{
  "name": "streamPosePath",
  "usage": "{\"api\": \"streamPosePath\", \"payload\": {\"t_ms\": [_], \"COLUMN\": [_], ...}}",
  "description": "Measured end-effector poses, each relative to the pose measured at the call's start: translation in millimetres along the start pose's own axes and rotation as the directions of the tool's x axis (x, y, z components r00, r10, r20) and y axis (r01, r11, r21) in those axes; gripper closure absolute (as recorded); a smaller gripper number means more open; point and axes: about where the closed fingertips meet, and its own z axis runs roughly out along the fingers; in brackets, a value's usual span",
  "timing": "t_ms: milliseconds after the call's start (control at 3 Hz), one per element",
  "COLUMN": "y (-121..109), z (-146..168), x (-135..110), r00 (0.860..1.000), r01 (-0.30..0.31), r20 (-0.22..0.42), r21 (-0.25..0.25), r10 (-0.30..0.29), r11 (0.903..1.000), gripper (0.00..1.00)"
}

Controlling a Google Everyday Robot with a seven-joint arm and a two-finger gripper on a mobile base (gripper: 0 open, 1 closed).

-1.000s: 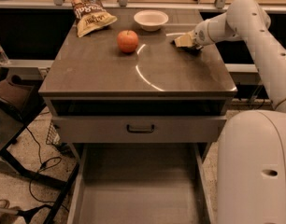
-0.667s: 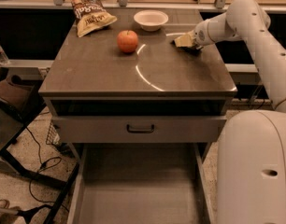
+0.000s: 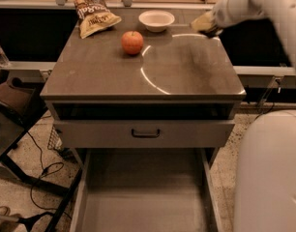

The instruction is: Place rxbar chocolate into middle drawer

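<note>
My gripper [image 3: 204, 23] is at the far right edge of the cabinet top [image 3: 186, 71], to the right of the white bowl, on the end of the blurred white arm. A thin dark patch [image 3: 214, 32] shows under it; I cannot tell whether that is the rxbar chocolate. No black bar lies anywhere else on the top. The middle drawer [image 3: 145, 202] stands pulled out at the bottom of the view, with a bare grey floor and nothing in it.
A red apple [image 3: 132, 42], a white bowl [image 3: 156, 20] and a tan snack bag [image 3: 92, 13] sit on the cabinet top. A shut drawer front with a dark loop handle [image 3: 145, 133] is above the open drawer. My white body [image 3: 269, 173] fills the lower right. Cables [image 3: 39, 178] lie on the floor at left.
My gripper has moved from beside the top's right middle toward the far right corner, and the arm is now blurred. The apple, bowl and bag have not moved.
</note>
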Motion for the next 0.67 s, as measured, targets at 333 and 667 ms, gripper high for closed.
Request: {"api": "streamPosePath", "payload": {"t_ms": [333, 667], "y": [-3.1, -3.1], "z": [-57.1, -57.1], "x": [-44.2, -44.2], "r00": [0.998, 0.998], "r01": [0.045, 0.045], "r20": [0.043, 0.043], "r21": [0.065, 0.065], "r10": [-0.048, -0.048], "r11": [0.9969, 0.9969], "gripper": [1.00, 1.00]}}
